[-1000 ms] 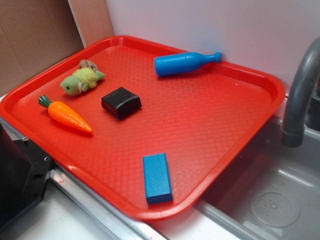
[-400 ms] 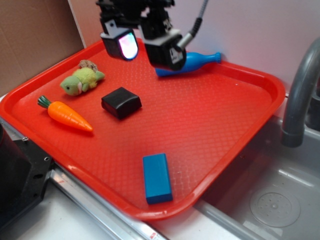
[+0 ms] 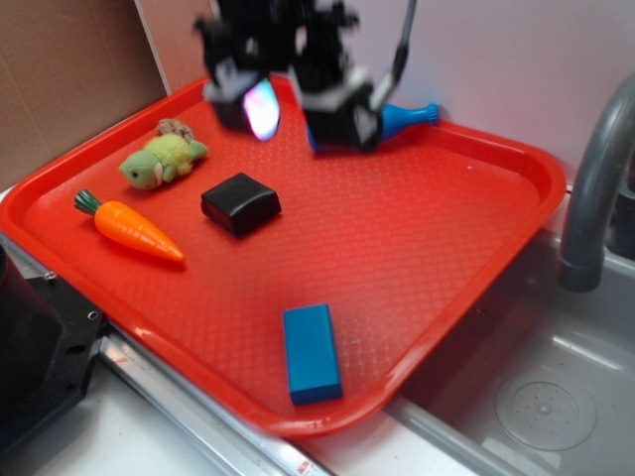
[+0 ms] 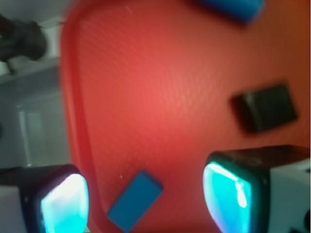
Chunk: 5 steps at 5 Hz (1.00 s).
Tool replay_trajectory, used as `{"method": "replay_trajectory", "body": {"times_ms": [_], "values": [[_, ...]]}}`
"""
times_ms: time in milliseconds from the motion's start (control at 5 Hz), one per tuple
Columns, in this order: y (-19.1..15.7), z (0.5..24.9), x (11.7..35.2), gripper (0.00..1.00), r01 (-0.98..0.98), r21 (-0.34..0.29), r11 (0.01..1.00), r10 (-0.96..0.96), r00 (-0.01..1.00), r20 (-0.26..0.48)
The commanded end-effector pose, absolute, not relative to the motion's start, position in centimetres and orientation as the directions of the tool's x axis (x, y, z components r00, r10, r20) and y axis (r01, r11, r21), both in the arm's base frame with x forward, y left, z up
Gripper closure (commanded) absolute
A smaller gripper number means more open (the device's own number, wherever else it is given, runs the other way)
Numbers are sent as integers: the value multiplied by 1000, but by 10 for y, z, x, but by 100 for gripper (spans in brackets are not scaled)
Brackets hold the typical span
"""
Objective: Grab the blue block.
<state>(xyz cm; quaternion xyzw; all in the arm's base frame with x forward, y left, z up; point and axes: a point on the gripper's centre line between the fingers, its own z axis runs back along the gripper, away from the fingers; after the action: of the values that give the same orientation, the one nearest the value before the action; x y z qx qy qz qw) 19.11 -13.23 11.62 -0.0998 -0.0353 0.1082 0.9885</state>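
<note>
Count: I see one tray (image 3: 476, 268), one blue block (image 3: 312, 353), one black block (image 3: 240, 203), one carrot (image 3: 134, 228), one plush (image 3: 162, 157), one bottle (image 3: 402, 117), one faucet (image 3: 595, 188) and one claw (image 3: 303, 104).
Claw: open, I read it, with its two fingers (image 3: 248, 99) well apart and nothing between them; it hangs over the far part of the tray, motion-blurred in the exterior view.
Blue block: lying flat on the tray near its front rim, alone, well apart from the claw and from the other toys.
Black block: mid-tray, left of centre, just beyond the carrot's tip.
Carrot: on the left side of the tray, green top pointing to the left rim.
Plush: green, beyond the carrot, near the far-left rim.
Bottle: blue, on its side by the far rim, partly hidden behind the claw in the exterior view.
Exterior only: I get the carrot, the plush and the cardboard (image 3: 69, 69) at left from here; none of these appear at the wrist.
Wrist only: I look straight down between the two glowing cyan pads (image 4: 65, 204), with the blue block (image 4: 135, 200) low in the gap, nearer the left pad, and close to the tray (image 4: 146, 87) rim.
Wrist also: the black block (image 4: 265, 108) at right, a piece of the bottle (image 4: 233, 7) at the top edge and the faucet (image 4: 22, 39) at upper left, all soft with blur.
</note>
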Motion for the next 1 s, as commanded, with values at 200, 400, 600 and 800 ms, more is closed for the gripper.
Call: {"method": "replay_trajectory", "body": {"times_ms": [200, 400, 600, 800], "values": [[-196, 73, 170, 0, -547, -125, 828, 535, 837, -118], [-193, 57, 154, 0, -567, -95, 818, 554, 821, -137], [-181, 48, 143, 0, -574, -95, 813, 565, 818, -108], [-174, 42, 129, 0, -574, -82, 815, 567, 818, -92]]}}
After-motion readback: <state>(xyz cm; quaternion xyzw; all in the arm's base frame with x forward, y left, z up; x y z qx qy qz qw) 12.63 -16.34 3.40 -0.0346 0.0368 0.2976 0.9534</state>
